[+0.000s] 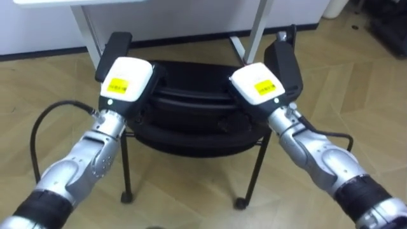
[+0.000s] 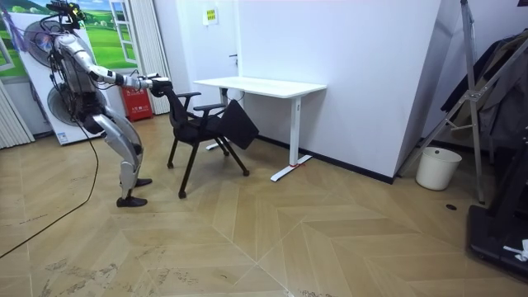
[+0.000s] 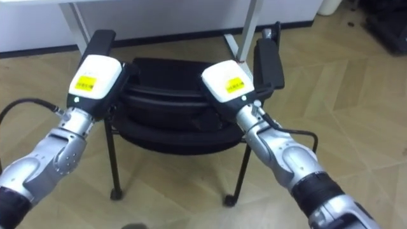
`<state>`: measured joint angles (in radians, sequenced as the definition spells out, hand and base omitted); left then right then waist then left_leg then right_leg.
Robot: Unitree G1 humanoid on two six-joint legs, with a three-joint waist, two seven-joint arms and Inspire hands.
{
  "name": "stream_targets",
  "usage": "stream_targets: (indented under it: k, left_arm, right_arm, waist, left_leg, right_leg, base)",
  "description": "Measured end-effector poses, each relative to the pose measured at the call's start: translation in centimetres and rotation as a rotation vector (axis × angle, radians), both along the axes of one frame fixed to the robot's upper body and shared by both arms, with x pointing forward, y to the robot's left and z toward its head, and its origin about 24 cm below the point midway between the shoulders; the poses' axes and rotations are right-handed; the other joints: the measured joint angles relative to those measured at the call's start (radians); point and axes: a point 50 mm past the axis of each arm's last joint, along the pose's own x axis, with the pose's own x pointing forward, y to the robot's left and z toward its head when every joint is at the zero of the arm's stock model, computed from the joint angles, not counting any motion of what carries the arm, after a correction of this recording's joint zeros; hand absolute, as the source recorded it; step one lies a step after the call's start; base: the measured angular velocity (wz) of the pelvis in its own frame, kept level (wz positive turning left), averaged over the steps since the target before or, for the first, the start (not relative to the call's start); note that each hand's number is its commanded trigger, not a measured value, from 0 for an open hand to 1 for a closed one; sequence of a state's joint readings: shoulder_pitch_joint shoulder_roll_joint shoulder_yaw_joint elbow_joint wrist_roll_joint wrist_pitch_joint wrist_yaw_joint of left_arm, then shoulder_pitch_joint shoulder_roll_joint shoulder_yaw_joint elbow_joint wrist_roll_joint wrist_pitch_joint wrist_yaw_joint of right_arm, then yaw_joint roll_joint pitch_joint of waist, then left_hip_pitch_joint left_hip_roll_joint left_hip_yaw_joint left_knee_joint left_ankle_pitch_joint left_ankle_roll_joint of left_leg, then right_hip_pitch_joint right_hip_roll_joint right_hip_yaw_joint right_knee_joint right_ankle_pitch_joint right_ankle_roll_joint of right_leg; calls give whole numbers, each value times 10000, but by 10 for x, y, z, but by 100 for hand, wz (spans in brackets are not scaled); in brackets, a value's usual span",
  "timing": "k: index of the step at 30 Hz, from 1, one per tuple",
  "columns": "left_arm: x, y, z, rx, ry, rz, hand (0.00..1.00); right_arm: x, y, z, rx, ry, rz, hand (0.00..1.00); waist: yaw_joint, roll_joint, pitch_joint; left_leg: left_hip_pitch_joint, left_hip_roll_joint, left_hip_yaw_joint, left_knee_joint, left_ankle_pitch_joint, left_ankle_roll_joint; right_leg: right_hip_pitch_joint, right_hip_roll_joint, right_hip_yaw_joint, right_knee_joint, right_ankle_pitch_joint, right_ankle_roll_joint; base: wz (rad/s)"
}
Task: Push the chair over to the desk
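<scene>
We see the robot standing at the room view's left on the wooden floor (image 2: 289, 239), with its feet about side by side and both arms stretched out to the black chair (image 1: 191, 83). The chair stands on the floor just in front of the white surface (image 2: 260, 85), with its back toward the robot and its seat toward the surface's legs. In the eye views the left hand (image 1: 126, 79) lies on the left end of the chair's back top and the right hand (image 1: 257, 84) on the right end, both touching it. The two padded armrests (image 1: 113, 49) reach out beyond the hands toward the surface. We see only the backs of the hands. Their fingers are hidden over the far side of the chair's back, so we cannot tell whether they are wide, narrow or gripping it.
</scene>
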<state>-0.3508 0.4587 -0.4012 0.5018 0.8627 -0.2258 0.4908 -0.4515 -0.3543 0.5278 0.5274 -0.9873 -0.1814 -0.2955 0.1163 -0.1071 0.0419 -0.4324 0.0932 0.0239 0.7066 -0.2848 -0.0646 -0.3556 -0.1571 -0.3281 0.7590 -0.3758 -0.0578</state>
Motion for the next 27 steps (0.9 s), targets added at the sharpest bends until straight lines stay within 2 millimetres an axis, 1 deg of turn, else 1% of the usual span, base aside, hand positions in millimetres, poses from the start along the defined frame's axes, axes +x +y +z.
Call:
stream_targets:
  k: [1,2,3,4,5,6,7,9,10,11,14,16,19,20,21,22,25,26,27]
  left_arm:
    - [0,0,1,0,-30,-15,100]
    - [0,-1,2,10,-69,-31,100]
    - [0,-1,3,19,-111,-56,100]
    - [0,-1,3,37,-128,-64,100]
    - [-2,-2,2,84,-122,-104,86]
    - [-3,-3,3,87,-145,-117,25]
    - [-3,-3,3,115,-161,-135,0]
    - [-6,-5,3,144,-214,-137,0]
    - [-6,-5,3,151,-178,-137,0]
    - [-7,-6,2,121,-147,-137,0]
    - [-7,-10,3,-359,-77,-75,0]
    - [-6,-11,4,-785,-30,23,0]
    - [-5,-15,4,-1312,6,116,0]
    - [-5,-16,4,-1489,27,160,0]
    - [-4,-15,4,-1547,55,166,0]
    - [-4,-15,5,-1560,63,156,0]
    - [-3,-14,8,-1629,135,43,0]
    - [-3,-13,10,-1692,208,15,0]
    - [-2,-13,11,-1739,265,-34,0]
  right_arm:
    - [0,0,1,6,-20,-2,100]
    - [0,0,1,9,-28,-5,100]
    - [0,-1,1,14,-45,-1,100]
    - [0,-1,1,18,-40,-10,94]
    - [0,-1,1,23,-30,-16,62]
    - [-1,-1,1,30,-46,-14,0]
    - [-2,-2,1,50,-49,-29,0]
    - [-4,-4,0,159,-6,-136,0]
    - [-5,-4,-1,210,60,-168,0]
    - [-5,-5,-2,401,268,-263,0]
    - [-4,-7,-3,781,875,-578,0]
    - [-4,-9,-1,865,1073,-689,0]
    - [-4,-10,0,866,1231,-817,0]
    - [-3,-9,0,921,1242,-864,0]
    - [-3,-8,1,944,1246,-912,0]
    - [-3,-7,2,946,1254,-916,0]
    - [-2,-6,5,1139,1442,-863,0]
    - [-2,-5,5,1369,1652,-810,0]
    - [-3,-5,5,1505,1849,-731,0]
  waist:
    - [-1,-21,2]
    - [-4,-72,-14]
    - [-10,-132,-4]
    - [-12,-136,-3]
    - [-24,-160,-16]
    - [-26,-194,-26]
    - [-25,-195,-30]
    - [-29,-246,-18]
    - [-30,-261,-26]
    - [-26,-313,-59]
    - [-18,-406,-75]
    - [-27,-384,-63]
    - [34,-379,-45]
    - [225,-386,-38]
    - [366,-392,-33]
    - [384,-400,-28]
    - [385,-462,-17]
    - [415,-487,-8]
    - [450,-550,2]
  left_leg:
    - [-1,-3,-1,-60,34,-8]
    - [4,-3,-10,-208,111,-22]
    - [21,-8,-11,-348,185,-29]
    - [34,-8,-32,-411,217,-40]
    - [63,-12,-43,-554,289,-39]
    - [80,-23,-44,-683,348,-33]
    - [87,-21,-44,-750,381,-22]
    - [203,-44,-1,-1028,506,18]
    - [247,-44,8,-1082,519,27]
    - [302,-43,19,-1171,538,44]
    - [406,-19,20,-1183,545,69]
    - [432,-8,38,-1046,486,147]
    - [468,54,188,-905,406,240]
    - [530,200,374,-834,326,252]
    - [562,282,544,-755,243,254]
    - [560,347,562,-720,223,259]
    - [567,402,552,-586,161,250]
    - [589,513,560,-507,121,235]
    - [632,544,574,-496,112,227]
  right_leg:
    - [-10,0,-7,-34,14,-13]
    - [-11,13,-39,-156,67,-41]
    - [-4,18,-67,-253,108,-58]
    - [26,32,-100,-332,140,-68]
    - [60,63,-120,-477,201,-64]
    - [70,80,-132,-609,274,-58]
    - [88,97,-143,-693,319,-50]
    - [195,121,-151,-986,474,-5]
    - [245,137,-151,-1063,509,12]
    - [314,164,-151,-1193,561,44]
    - [508,227,-160,-1398,659,98]
    - [558,217,-155,-1373,674,122]
    - [554,221,-50,-1329,711,184]
    - [510,291,128,-1314,741,192]
    - [488,381,266,-1327,779,182]
    - [487,393,266,-1329,789,174]
    - [553,490,272,-1371,816,166]
    - [590,539,285,-1370,820,158]
    - [624,558,290,-1369,825,147]
  base:
    - [6]
    - [5]
    - [6]
    - [6]
    - [3]
    - [0]
    - [0]
    - [0]
    - [0]
    - [0]
    - [0]
    - [0]
    - [-13]
    - [-46]
    - [-45]
    - [-26]
    - [-5]
    - [-7]
    - [-6]
